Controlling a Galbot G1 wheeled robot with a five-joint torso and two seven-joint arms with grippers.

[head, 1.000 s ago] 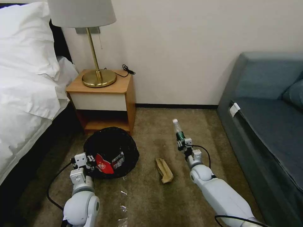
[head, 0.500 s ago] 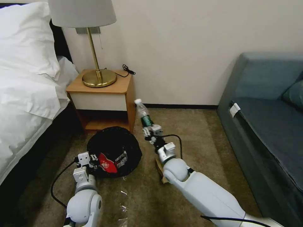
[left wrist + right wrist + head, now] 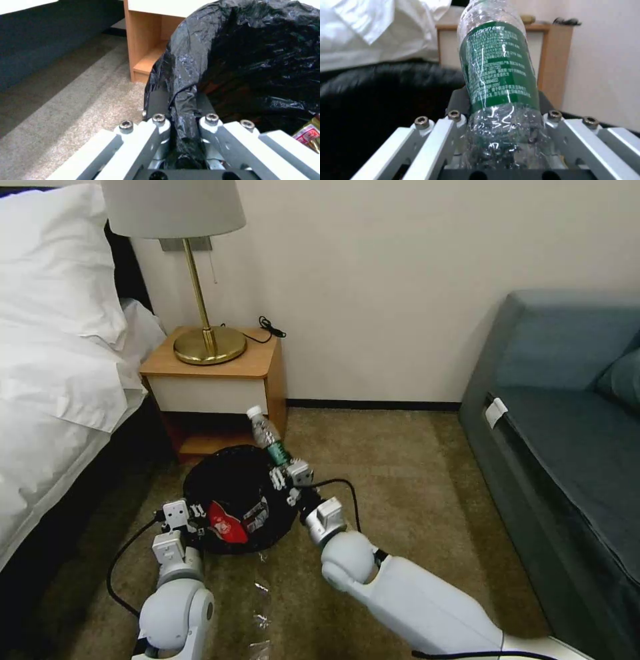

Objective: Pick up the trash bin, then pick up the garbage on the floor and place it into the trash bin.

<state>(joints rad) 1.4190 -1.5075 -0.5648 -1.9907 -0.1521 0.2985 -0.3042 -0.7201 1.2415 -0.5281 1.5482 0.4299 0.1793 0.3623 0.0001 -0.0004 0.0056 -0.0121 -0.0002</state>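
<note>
From the head camera you see your right arm stretched forward and to the left across the carpet, its right gripper [image 3: 285, 475] clamped on the lower body of one clear plastic bottle [image 3: 265, 433]. The bottle tilts up and away, white cap toward the nightstand [image 3: 220, 380], and hangs over the far right edge of the trash bin [image 3: 233, 480]. Your left arm comes up from the lower left, and the left gripper [image 3: 193, 511] grips the near left rim of the bin. You can count one bin, one bottle, and one red snack packet [image 3: 224, 525] lying inside the black liner. Around the bin stand a bed [image 3: 60, 353] on the left, the nightstand with a brass lamp [image 3: 200, 280] just behind it, and a blue sofa [image 3: 567, 433] well apart on the right.

In the left wrist camera, the left gripper's fingers [image 3: 159, 100] are closed on a fold of the black bag [image 3: 253, 57] at the bin's rim, with the nightstand's wooden side close behind.

In the right wrist camera, the bottle [image 3: 496, 75] with its green label sits pinched between the right gripper's fingers [image 3: 458, 101], and the black liner [image 3: 383, 92] lies below it.
</note>
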